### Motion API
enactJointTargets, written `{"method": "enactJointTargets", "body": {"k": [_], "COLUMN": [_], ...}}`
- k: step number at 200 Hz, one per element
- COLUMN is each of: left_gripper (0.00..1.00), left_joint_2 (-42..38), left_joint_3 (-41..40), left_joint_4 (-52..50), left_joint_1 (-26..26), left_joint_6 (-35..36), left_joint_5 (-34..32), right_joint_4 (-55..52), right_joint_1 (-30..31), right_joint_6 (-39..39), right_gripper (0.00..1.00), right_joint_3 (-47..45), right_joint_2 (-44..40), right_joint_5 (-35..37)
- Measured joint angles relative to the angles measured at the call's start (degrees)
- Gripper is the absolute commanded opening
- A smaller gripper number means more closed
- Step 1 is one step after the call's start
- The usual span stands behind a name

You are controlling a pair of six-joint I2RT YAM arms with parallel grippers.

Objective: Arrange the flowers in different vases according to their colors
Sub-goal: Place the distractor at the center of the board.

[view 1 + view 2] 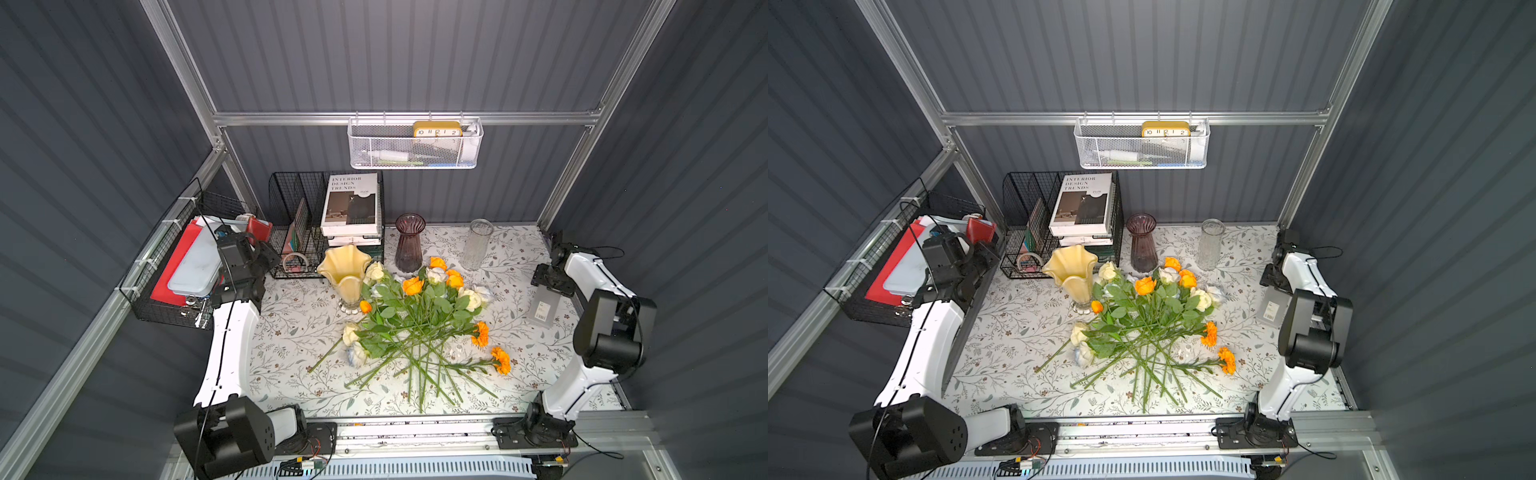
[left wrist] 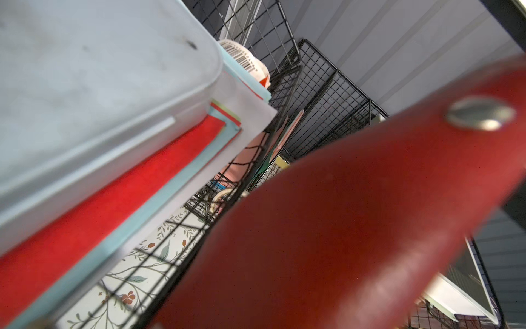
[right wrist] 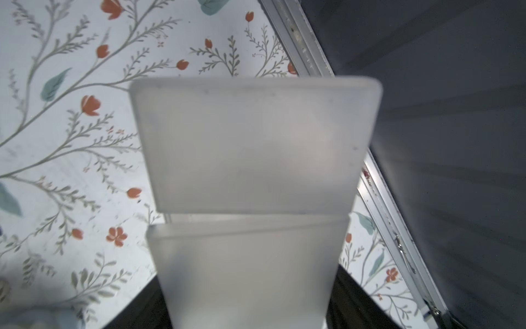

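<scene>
our left arm [image 1: 231, 349] stretches forward, left gripper [image 1: 262, 254] far out. our right arm [image 1: 579, 386] folds at the elbow, right gripper [image 1: 550, 281] angled down; both grippers are partly open

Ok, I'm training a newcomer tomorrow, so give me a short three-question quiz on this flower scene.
1. Which vase stands between the other two: A yellow, B purple, C clear?
2. True or false: all three are empty.
3. How many marigolds lie among the flowers?
Key: 1 B; 2 true; 3 two.
</scene>
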Motion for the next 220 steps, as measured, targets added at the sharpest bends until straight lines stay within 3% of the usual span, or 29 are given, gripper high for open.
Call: {"method": "enactJointTargets", "body": {"k": [16,54,101,155,179,199,220], "left_gripper": [0.76,0.92,0.99,0.99,0.99,0.99,0.99], "left_joint_2": [2.5,2.3,-0.3,-7.8,-11.5,-14.7,-19.2], "left_joint_3": [0.9,1.0,2.1,6.3,6.6,6.5,4.7], "left_joint_4": [3.9,6.9,3.9,-4.0,-6.7,-7.4,-6.4], "left_joint_1": [-0.4,-0.9,-0.8,2.6,3.0,0.3,-6.5], "left_joint_6": [1.2,2.6,3.8,3.6,3.2,2.4,1.9], "left_joint_5": [4.3,9.4,11.2,7.6,6.9,8.3,10.2], "right_joint_4": [0.3,1.6,2.4,2.9,2.9,2.8,3.0], "right_joint_1": [-0.4,0.1,4.1,19.8,23.1,26.8,34.3], "right_joint_6": [0.5,0.6,1.4,3.2,5.8,7.8,9.5], "right_gripper": [0.99,0.99,0.99,0.99,0.99,0.98,0.98], "right_joint_3": [0.5,-1.0,-3.8,-10.7,-14.7,-17.2,-18.8], "right_joint_2": [1.0,-4.9,-18.8,-30.8,-35.6,-39.4,-41.7], "right_joint_5": [-0.9,-6.4,-12.0,-15.0,-16.0,-16.3,-16.5]}}
